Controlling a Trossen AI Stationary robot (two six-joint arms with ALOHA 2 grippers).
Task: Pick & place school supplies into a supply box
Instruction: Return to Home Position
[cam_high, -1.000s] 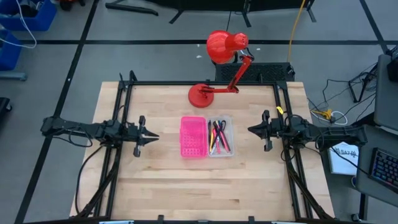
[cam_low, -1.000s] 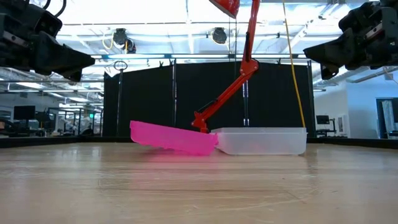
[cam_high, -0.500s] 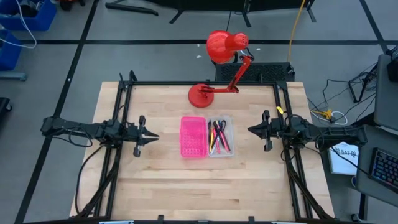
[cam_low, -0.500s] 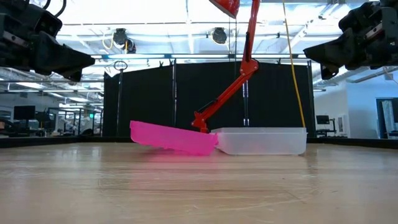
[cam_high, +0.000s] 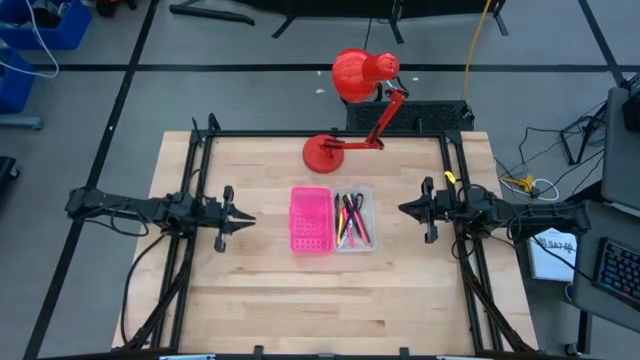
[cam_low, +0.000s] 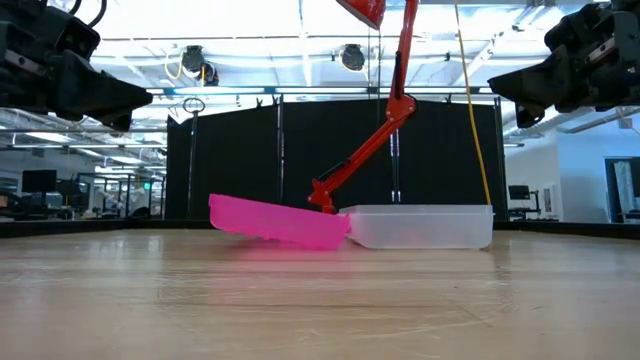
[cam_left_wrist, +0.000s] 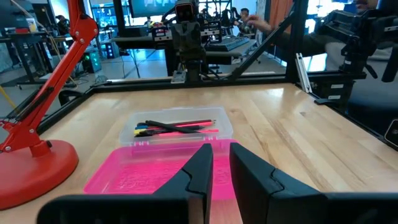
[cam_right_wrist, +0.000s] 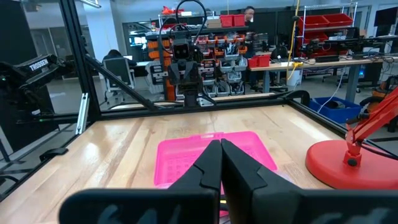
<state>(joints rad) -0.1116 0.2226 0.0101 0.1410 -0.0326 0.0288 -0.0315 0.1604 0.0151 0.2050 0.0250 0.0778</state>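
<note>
Big wooden desk (cam_high: 300, 290) with a dark arm parked at each side, both well apart from the stuff in the middle and held up off the wood. Left tool (cam_high: 250, 217) points in at the box from the left edge, and its wrist view shows the fingers (cam_left_wrist: 202, 165) with a narrow gap between them. Right tool (cam_high: 402, 209) mirrors it on the other side, tips pressed together, nothing in either.

A red lamp (cam_high: 325, 153) sits near the far edge just behind the box, with its arm leaning up and back so the head hangs past the desk. The low view cuts that head off at the top.

The box (cam_low: 420, 228) is mid-desk. Its pink half (cam_high: 310, 220) is on the left and sits tilted in the low view, outer edge raised. The clear half, joined on the right, lies flat.

The pens (cam_high: 350, 220) are all in the clear half, a loose bundle of red, pink, yellow and black. From the low view the cloudy wall hides them. I can't pick out scissors in that pile.
</note>
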